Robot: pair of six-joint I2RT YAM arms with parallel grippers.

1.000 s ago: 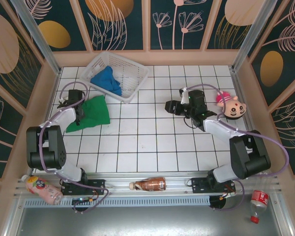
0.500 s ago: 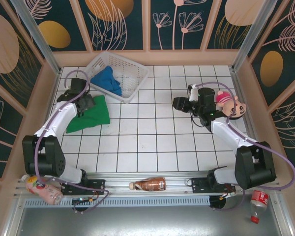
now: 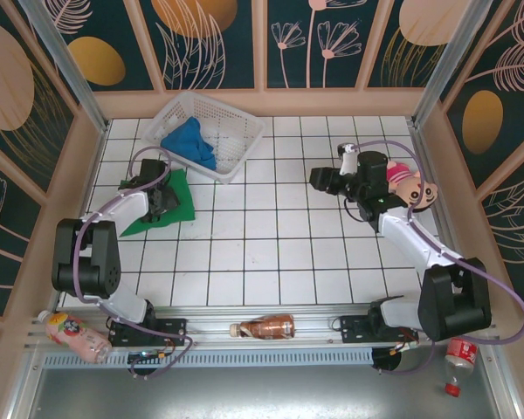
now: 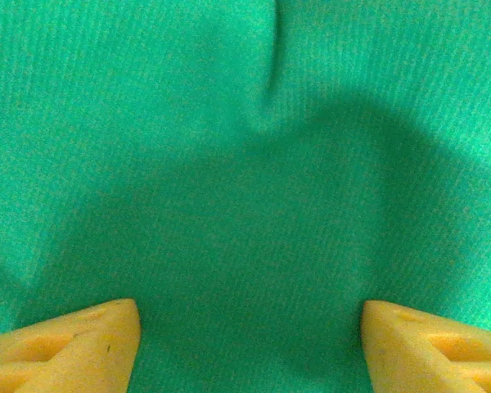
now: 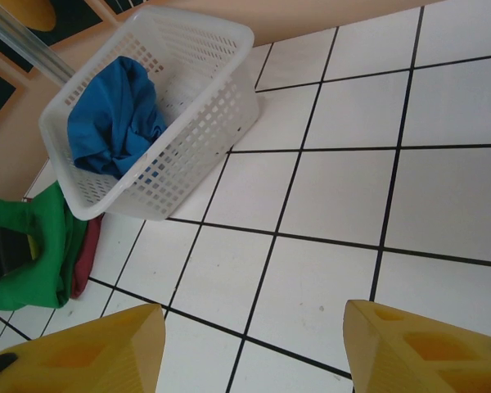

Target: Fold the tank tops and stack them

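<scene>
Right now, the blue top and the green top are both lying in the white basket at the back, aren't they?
Not quite. Only the blue tank top lies in the white lattice basket. The green tank top lies on the tiled table beside the basket, under the left gripper, as the top external view shows.

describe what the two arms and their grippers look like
Both arms have black joint housings, white link shells and a lilac cable looping alongside: left arm, right arm. The left gripper and right gripper carry yellow-orange wedge-shaped fingers with triangular cut-outs.
</scene>
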